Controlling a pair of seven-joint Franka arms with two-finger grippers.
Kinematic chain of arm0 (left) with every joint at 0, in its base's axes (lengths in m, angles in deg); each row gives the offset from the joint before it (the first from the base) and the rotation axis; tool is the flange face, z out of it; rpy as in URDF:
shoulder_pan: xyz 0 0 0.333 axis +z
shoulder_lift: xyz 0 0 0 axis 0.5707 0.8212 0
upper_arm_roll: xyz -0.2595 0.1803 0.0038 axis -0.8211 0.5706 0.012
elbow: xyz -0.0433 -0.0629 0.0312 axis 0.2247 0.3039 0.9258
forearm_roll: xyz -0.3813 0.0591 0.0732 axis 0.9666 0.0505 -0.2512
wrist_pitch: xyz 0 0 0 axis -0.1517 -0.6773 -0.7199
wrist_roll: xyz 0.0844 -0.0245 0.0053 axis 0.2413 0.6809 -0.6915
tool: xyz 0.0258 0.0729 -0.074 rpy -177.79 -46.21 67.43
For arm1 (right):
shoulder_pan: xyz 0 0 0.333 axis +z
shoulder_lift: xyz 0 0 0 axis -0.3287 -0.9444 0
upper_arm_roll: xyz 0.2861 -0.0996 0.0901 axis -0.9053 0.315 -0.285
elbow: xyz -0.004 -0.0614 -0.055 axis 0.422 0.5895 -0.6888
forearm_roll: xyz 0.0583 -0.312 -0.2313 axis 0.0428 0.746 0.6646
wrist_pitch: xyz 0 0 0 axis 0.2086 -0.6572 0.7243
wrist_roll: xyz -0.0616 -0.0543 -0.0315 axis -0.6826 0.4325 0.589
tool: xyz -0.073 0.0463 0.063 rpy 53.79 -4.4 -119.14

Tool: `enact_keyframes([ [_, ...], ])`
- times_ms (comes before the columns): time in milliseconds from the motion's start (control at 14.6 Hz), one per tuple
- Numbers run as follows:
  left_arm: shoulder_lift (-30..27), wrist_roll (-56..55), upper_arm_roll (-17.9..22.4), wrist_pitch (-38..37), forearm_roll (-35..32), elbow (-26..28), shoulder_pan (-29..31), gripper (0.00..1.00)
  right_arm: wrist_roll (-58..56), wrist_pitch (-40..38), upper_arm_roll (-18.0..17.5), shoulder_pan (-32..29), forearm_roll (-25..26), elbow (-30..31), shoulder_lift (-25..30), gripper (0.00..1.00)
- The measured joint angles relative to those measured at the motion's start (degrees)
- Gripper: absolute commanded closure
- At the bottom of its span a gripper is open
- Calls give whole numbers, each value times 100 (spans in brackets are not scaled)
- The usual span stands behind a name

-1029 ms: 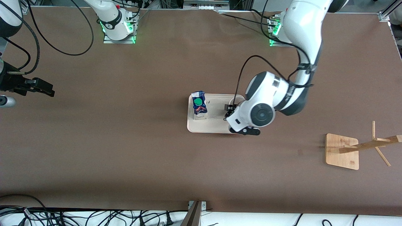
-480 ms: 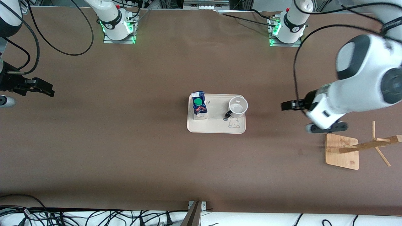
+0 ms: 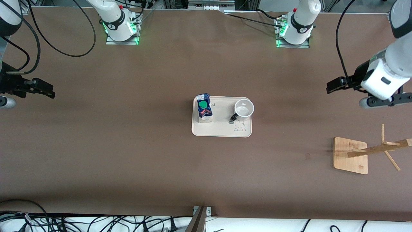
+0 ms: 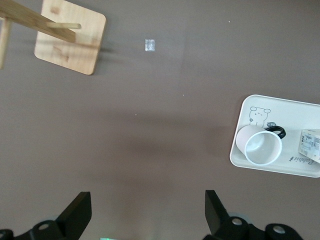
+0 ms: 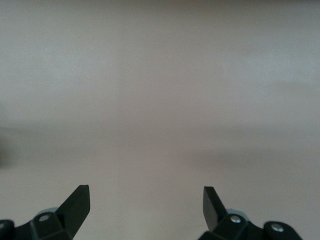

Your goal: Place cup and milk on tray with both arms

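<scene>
While both arms hung back at the table's ends, the job looked finished: cup and milk were both on the tray, and nothing seemed left but for the arms to rest.

Nearest the front camera, toward the left arm's end, sat a wooden stand (image 3: 351,155) on its square base, well apart from everything else.

Mid-table lay the tray (image 3: 219,130), cream-beige with a raised rim and a little rabbit drawing at its near edge. On it, at the end toward the left arm, stood the cup (image 3: 243,109), upright, white and empty inside, its thin black handle pointing toward the milk. At the tray's other end stood the milk (image 3: 204,108), a blue-and-white carton, upright, green cap on top, red print below it. The two were apart, bare tray between them.

Over the table's end by the stand hovered the left gripper (image 3: 334,86), fingers spread wide and holding nothing; its wrist view showed bare table between the fingers (image 4: 77,212), with cup and tray well off to one side. Over the other end hovered the right gripper (image 3: 45,91), equally wide open and empty, only plain brown table (image 5: 160,100) below it.
</scene>
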Motion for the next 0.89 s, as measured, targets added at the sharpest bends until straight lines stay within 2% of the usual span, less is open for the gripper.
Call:
enact_keyframes([
  [206, -560, 60, 6, 778, -72, 967, 4, 0, -34, -12, -4, 2, 0, 2, 33, 0],
  [343, -759, 79, 16, 1163, -74, 1416, 8, 0, -55, -66, -6, 3, 0, 4, 33, 0],
  [549, -898, 86, 28, 1314, -101, 1626, 9, 0, -64, -126, -10, 4, 0, 12, 32, 0],
  [892, -941, 88, 33, 1373, -174, 1640, 13, 0, -104, -131, -27, 4, 83, 13, 32, 0],
])
